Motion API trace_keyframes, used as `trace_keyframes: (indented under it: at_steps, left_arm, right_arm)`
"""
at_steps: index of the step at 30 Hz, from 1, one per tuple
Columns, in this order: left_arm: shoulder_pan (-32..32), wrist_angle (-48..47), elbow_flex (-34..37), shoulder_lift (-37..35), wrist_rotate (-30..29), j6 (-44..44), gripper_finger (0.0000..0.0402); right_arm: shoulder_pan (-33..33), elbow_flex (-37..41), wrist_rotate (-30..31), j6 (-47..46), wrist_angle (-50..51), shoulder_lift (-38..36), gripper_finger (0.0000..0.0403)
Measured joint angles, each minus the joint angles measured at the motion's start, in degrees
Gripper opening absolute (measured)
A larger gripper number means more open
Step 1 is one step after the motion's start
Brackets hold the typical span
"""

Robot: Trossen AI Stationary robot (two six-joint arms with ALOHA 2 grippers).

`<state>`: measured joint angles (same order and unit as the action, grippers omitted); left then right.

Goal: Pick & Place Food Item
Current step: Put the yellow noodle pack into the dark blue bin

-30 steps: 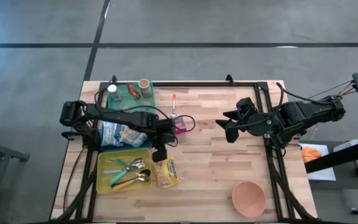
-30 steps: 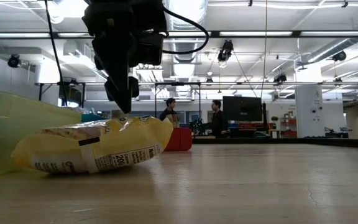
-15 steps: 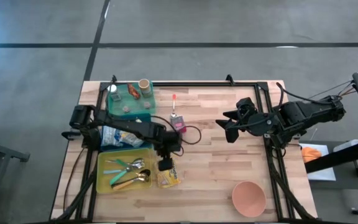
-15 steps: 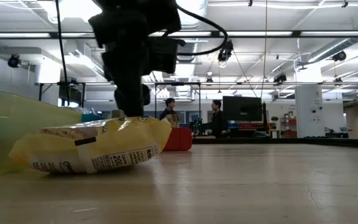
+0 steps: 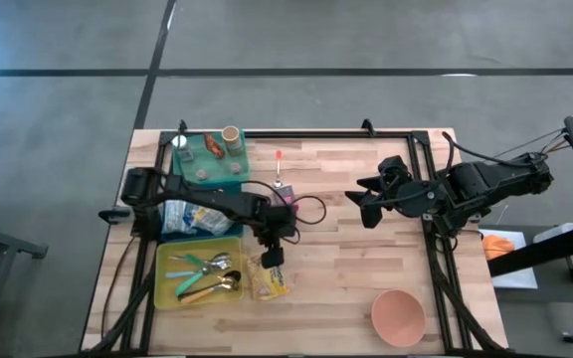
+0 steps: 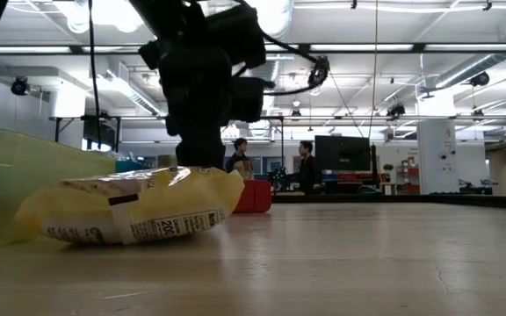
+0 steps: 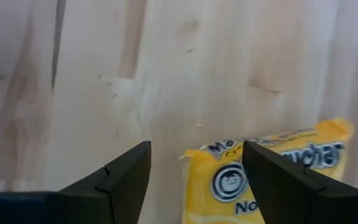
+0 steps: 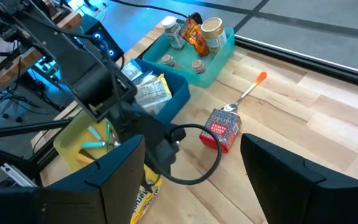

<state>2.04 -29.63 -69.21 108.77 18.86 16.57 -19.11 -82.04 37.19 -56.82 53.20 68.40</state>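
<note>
A yellow snack packet point(image 5: 267, 277) lies flat on the wooden table, just right of the yellow tray; it also shows in the low view point(image 6: 134, 211) and the left wrist view point(image 7: 272, 180). My left gripper point(image 5: 272, 255) hangs open over the packet's far end, slanting down, with the packet's corner ahead between the fingers point(image 7: 196, 150). In the low view its dark fingers point(image 6: 198, 154) reach down to the packet's top edge. My right gripper point(image 5: 362, 206) waits open, raised over the table's right half point(image 8: 191, 143). My left gripper comes at the packet's far end point(image 7: 194, 158) from above, slanting down, with one finger on each side of that corner. Whether a finger touches the packet, I cannot tell. The packet lies flat on the table.
A yellow tray point(image 5: 164, 288) with cutlery lies left of the packet. Behind it stand a blue bin point(image 5: 189, 215) of packets and a teal tray point(image 5: 210, 159) of jars. A red box point(image 5: 288, 200), an orange-tipped utensil point(image 5: 279, 159) and a pink bowl point(image 5: 398, 315) are also here.
My left gripper has gone down and toward the table's near edge and a little to the right, coming over the packet's far end. Its fingers have stayed open. The packet has not moved.
</note>
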Motion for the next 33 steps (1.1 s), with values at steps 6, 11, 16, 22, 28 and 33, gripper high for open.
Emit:
trace_keyframes:
  at_steps: [6,11,16,22,28,33]
  left_arm:
    - [-0.1,-1.3,0.1,0.2,0.4,0.2,0.0258]
    - [-0.1,-3.2,0.1,0.2,5.4,-3.8,0.0258]
    - [0.1,-4.1,0.1,1.0,9.2,-7.4,0.0258]
    - [0.3,-5.2,0.1,1.3,10.6,-10.3,0.0217]
    - [0.3,-5.0,0.1,1.3,10.8,-11.9,0.0110]
    - [0.3,-4.9,0.1,1.3,12.4,-12.1,0.0017]
  right_arm:
    - [0.0,0.0,0.0,0.0,0.0,0.0,0.0263]
    - [0.0,0.0,0.0,0.0,0.0,0.0,0.0263]
    - [0.0,0.0,0.0,0.0,0.0,0.0,0.0263]
    - [0.0,0.0,0.0,0.0,0.0,0.0,0.0263]
    - [0.0,0.0,0.0,0.0,0.0,0.0,0.0263]
    - [0.0,0.0,0.0,0.0,0.0,0.0,0.0263]
